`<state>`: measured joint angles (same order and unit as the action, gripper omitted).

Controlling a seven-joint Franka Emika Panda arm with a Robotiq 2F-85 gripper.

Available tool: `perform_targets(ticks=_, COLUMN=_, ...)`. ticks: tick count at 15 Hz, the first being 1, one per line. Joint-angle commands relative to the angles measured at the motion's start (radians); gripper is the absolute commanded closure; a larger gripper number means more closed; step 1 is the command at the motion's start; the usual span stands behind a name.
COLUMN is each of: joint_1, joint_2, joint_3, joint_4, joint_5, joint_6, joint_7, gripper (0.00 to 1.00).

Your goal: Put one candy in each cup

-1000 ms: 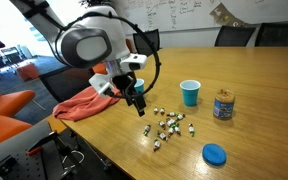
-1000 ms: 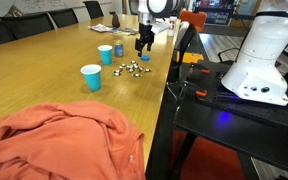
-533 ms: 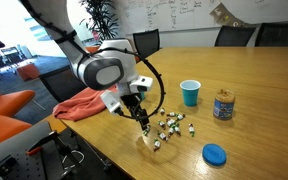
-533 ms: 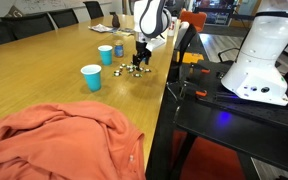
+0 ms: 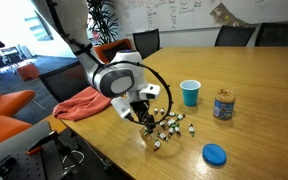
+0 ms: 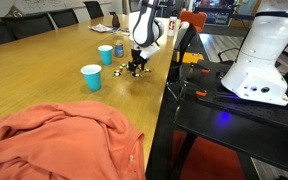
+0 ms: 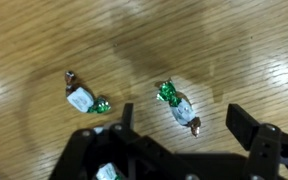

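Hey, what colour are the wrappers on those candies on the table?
Silvery white with one green and one brown twisted end, clearest on the candy in the wrist view.

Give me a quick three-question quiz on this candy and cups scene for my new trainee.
1. True or false: the gripper is shut on a candy.
2. How many blue cups stand on the table? A one, B two, C four.
3. Fill in: in the wrist view, the candy's twisted wrapper ends are brown and ____.
Key: 1 false, it is open; 2 B; 3 green.
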<state>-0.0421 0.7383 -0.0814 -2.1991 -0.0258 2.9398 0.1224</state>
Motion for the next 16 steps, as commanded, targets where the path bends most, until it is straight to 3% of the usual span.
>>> perform_targets(ticks=1, joint_1=0.018, joint_2=0.039, joint_3=-0.012, joint_4=0.048, joint_5=0.025, joint_6=-0.009, joint_7=0.003, gripper=0.32)
perform_targets(ticks=10, joint_1=0.026, joint_2=0.037, joint_3=-0.013, joint_4=0.067, joint_5=0.028, joint_6=-0.008, joint_7=0.005, gripper=1.0)
perform_targets(ticks=12, joint_1=0.029, joint_2=0.012, joint_3=-0.005, joint_4=0.053, joint_5=0.029, joint_6=-0.007, joint_7=0.003, gripper=1.0)
perform_targets(ticks=16, joint_1=0.019, joint_2=-0.139, joint_3=0.074, joint_4=-0.043, joint_5=0.036, joint_6=0.029, joint_7=-0.025, gripper=0.97)
